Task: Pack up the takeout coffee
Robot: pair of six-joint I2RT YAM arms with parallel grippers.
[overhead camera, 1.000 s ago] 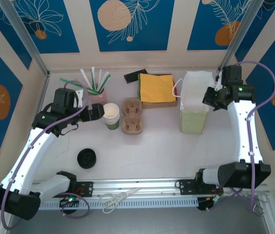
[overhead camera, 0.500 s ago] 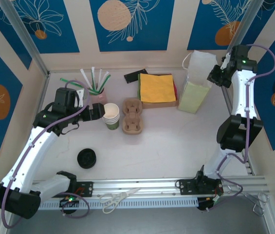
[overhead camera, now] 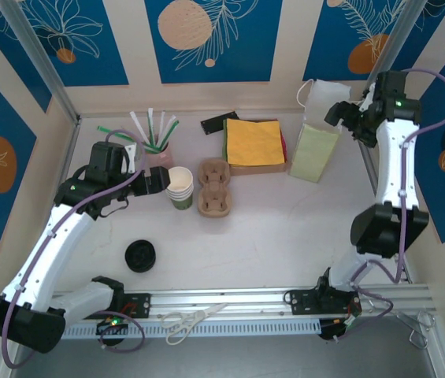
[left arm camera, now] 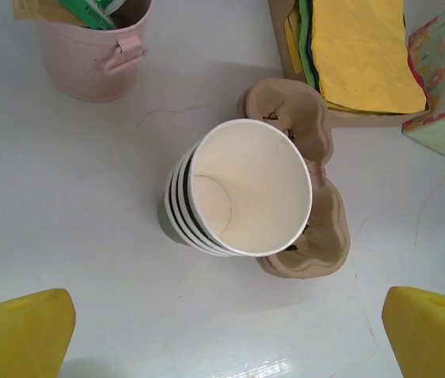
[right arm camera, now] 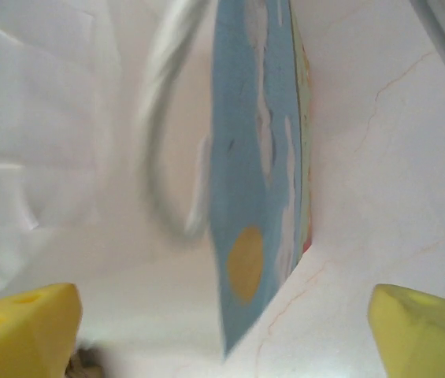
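Note:
The takeout coffee is out of view. A stack of lidless green cups (overhead camera: 180,187) stands left of centre, and my left gripper (overhead camera: 156,179) is open just left of it. In the left wrist view the stack (left arm camera: 246,185) sits ahead of the wide-apart yellow fingertips of the left gripper (left arm camera: 226,339), which hold nothing. A light green paper bag (overhead camera: 313,151) with a white top leans at the back right. My right gripper (overhead camera: 340,116) is open at its upper edge. The right wrist view is blurred, with the bag's blue patterned side (right arm camera: 254,157) ahead of the open right gripper (right arm camera: 222,331).
A loose black lid (overhead camera: 141,255) lies front left. A cardboard cup carrier (overhead camera: 214,187) sits beside the cups, a pink bucket of straws (overhead camera: 157,153) behind them, a box of yellow napkins (overhead camera: 254,143) at the back. Scissors (overhead camera: 193,321) lie on the front rail.
My right gripper opened and let go of the bag's top after carrying it toward the back right, where the bag now leans. The left arm has not moved.

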